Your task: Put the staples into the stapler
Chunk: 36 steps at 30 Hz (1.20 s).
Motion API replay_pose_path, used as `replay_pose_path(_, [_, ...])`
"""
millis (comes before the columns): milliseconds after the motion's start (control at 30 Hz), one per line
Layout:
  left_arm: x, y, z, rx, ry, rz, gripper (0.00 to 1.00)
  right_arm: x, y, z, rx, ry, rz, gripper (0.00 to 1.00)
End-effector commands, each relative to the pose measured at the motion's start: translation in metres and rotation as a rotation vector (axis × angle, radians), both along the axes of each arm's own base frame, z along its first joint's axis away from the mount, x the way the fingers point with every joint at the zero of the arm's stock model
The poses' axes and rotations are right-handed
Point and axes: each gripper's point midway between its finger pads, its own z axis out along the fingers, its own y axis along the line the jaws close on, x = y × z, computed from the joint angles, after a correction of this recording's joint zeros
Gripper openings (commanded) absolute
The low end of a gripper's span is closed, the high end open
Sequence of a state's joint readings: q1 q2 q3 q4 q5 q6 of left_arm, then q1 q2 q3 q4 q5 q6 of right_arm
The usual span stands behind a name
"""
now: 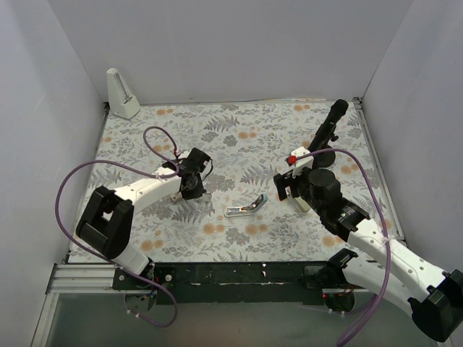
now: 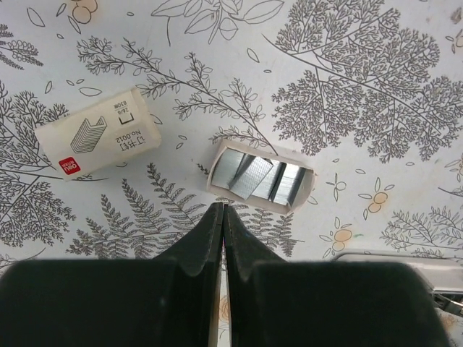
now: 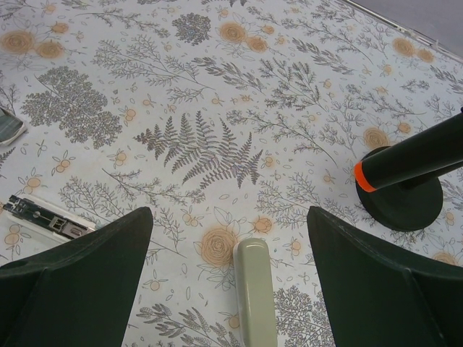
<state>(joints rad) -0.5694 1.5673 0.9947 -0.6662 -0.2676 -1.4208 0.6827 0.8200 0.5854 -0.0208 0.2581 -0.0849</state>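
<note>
Can see the stapler (image 1: 244, 207) about the middle of the flowered tabletop (image 1: 239, 137), lying opened, with the light-blue top bent upward off the silver base. To the left of the stapler, near but apart, finds the left gripper (image 1: 194, 186), lowered close over the tabletop, with jaws pressed fully together and holding nothing. Just past those closed jaws, in the left wrist view, sees the staples (image 2: 249, 176) as several grey blocks, some tilted, lying inside a small white tray (image 2: 305, 181) with open top. Farther from the stapler than the tray, and apart from it, notes the beige sleeve (image 2: 98, 141) of the box, lying flat, with a printed label and a red mark on top. To the right of the stapler, near but not touching, finds the right gripper (image 1: 288, 191), with jaws spread wide and gripping nothing. In the gap between these jaws, in the right wrist view, sees an olive bar (image 3: 255, 289) lying on the tabletop, touched by neither finger. Beyond the stapler and to the right, notes a black stand (image 1: 325, 137) on a round base, with an orange ring on the rod. Well apart from the stapler, at the far left corner, notes a white pointed object (image 1: 121, 94) standing upright.
</note>
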Motion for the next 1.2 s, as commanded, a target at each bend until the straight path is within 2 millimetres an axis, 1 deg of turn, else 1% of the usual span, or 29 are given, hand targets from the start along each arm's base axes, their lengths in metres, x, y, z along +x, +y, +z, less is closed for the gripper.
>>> replay_pose_path(0, [0.002,0.0,0.018,-0.021,-0.064,-0.01,0.0,0.005,0.006,0.022,0.032,-0.045,0.009,0.96])
replay_pose_path(33, [0.004,0.006,0.015,0.013,-0.059,0.013,0.02,0.006,0.006,0.023,0.03,-0.046,0.008,0.96])
replay_pose_path(67, [0.004,0.008,0.013,0.022,-0.057,0.017,0.06,0.006,0.006,0.023,0.03,-0.044,0.01,0.96])
replay_pose_path(100, [0.004,0.007,0.012,0.015,-0.058,0.018,0.14,0.006,0.006,0.024,0.032,-0.048,0.008,0.96])
replay_pose_path(167, [0.004,-0.001,0.017,-0.036,-0.069,0.015,0.2,0.005,0.005,0.024,0.034,-0.051,0.007,0.96])
replay_pose_path(200, [0.008,-0.006,0.022,-0.064,-0.089,0.007,0.27,0.004,0.003,0.026,0.038,-0.057,0.004,0.96])
replay_pose_path(267, [0.013,-0.016,0.032,-0.104,-0.118,-0.013,0.36,0.004,0.004,0.026,0.04,-0.058,0.007,0.96])
replay_pose_path(333, [0.016,-0.022,0.035,-0.119,-0.125,-0.025,0.41,0.004,0.004,0.024,0.034,-0.054,0.006,0.96])
replay_pose_path(433, [0.021,-0.028,0.032,-0.12,-0.113,-0.04,0.41,0.005,0.005,0.023,0.032,-0.048,0.008,0.96])
replay_pose_path(467, [0.024,-0.029,0.033,-0.116,-0.116,-0.039,0.39,0.005,0.005,0.022,0.032,-0.047,0.005,0.96])
replay_pose_path(533, [0.026,-0.027,0.025,-0.087,-0.098,-0.048,0.36,0.005,0.004,0.024,0.035,-0.052,0.005,0.96])
replay_pose_path(567, [0.027,-0.027,0.023,-0.076,-0.089,-0.058,0.32,0.004,0.004,0.025,0.036,-0.055,0.005,0.96])
replay_pose_path(600, [0.029,-0.03,0.019,-0.068,-0.079,-0.068,0.31,0.004,0.004,0.025,0.037,-0.056,0.005,0.96])
replay_pose_path(700, [0.031,-0.028,0.017,-0.038,-0.068,-0.101,0.28,0.004,0.004,0.025,0.036,-0.055,0.004,0.96])
replay_pose_path(767, [0.03,-0.025,0.01,-0.006,-0.047,-0.129,0.26,0.004,0.004,0.024,0.035,-0.053,0.005,0.96])
replay_pose_path(800, [0.032,-0.026,0.012,-0.003,-0.048,-0.137,0.26,0.004,0.004,0.024,0.034,-0.053,0.007,0.96])
replay_pose_path(1167, [0.026,-0.02,-0.002,0.049,0.004,-0.192,0.25,0.004,0.004,0.024,0.033,-0.051,0.007,0.96])
